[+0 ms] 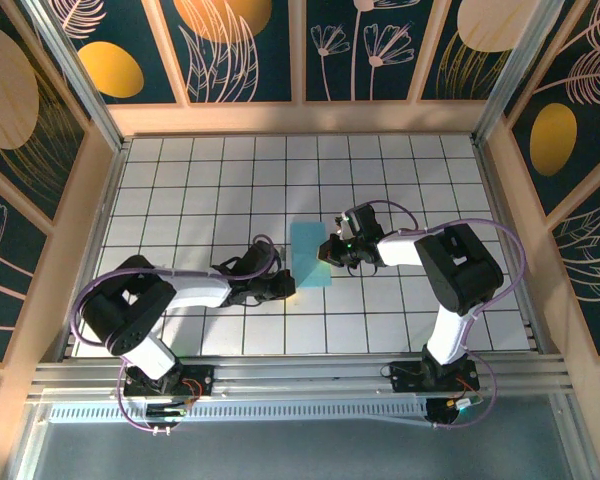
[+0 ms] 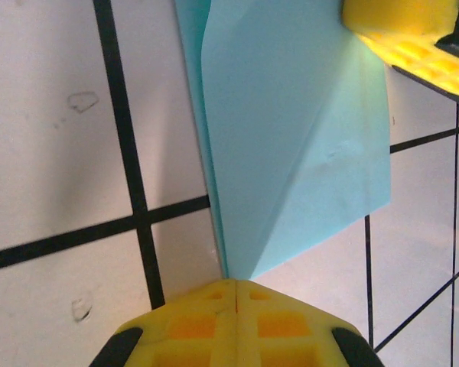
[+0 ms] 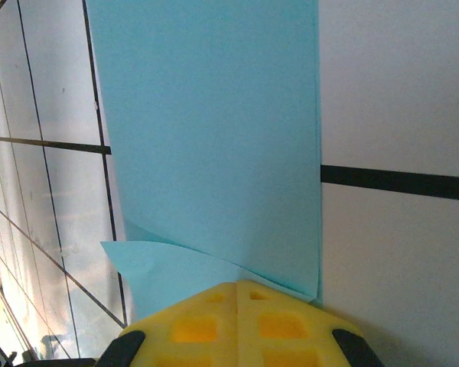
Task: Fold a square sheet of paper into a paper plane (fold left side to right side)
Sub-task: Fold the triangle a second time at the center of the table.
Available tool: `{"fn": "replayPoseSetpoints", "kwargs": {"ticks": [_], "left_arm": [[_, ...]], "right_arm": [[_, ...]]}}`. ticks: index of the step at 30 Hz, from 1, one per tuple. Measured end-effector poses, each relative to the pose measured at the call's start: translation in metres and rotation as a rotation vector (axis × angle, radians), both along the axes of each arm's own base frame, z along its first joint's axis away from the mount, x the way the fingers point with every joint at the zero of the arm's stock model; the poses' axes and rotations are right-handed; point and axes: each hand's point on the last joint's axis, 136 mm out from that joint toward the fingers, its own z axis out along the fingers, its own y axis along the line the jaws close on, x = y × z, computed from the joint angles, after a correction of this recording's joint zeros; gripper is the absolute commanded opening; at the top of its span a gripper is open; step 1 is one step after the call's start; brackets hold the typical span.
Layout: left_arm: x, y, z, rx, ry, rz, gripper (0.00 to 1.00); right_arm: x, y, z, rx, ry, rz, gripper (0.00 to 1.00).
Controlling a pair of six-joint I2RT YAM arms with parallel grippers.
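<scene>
- Lying doubled over on the white grid-lined table (image 1: 180,180), the square sheet of paper (image 1: 310,255) shows as a narrow light-cyan rectangle, its rounded fold on the left and its loose edges on the right.
- At the sheet's near-left corner, where the fold ends, the left gripper (image 1: 283,288) has its yellow fingers closed tight together. Their tips meet the paper, probably to press the soft, bulging fold into a crease. Whether they nip the corner or only bear on it cannot be told.
- At the sheet's right edge, the right gripper (image 1: 332,250) is likewise fully closed, its tips resting on the stacked loose edges. It is apparently pinning them so the layers keep aligned.
- Beside those tips, one corner of the lower layer curls out from under the upper layer, suggesting the edges do not match exactly.
- No brand, label or writing can be read on the paper, the fingers or the table.
</scene>
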Motion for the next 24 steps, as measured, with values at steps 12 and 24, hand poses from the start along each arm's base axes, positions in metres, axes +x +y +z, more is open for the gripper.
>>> {"fn": "replayPoseSetpoints", "kwargs": {"ticks": [12,24], "left_arm": [[0.036,0.021,0.036,-0.069,-0.062,0.109,0.27],[0.088,0.005,0.048,-0.155,-0.094,0.102,0.34]], "right_arm": [[0.006,-0.004,0.042,0.016,-0.077,-0.021,0.41],[0.007,-0.065,0.094,0.136,-0.285,-0.213,0.77]]}}
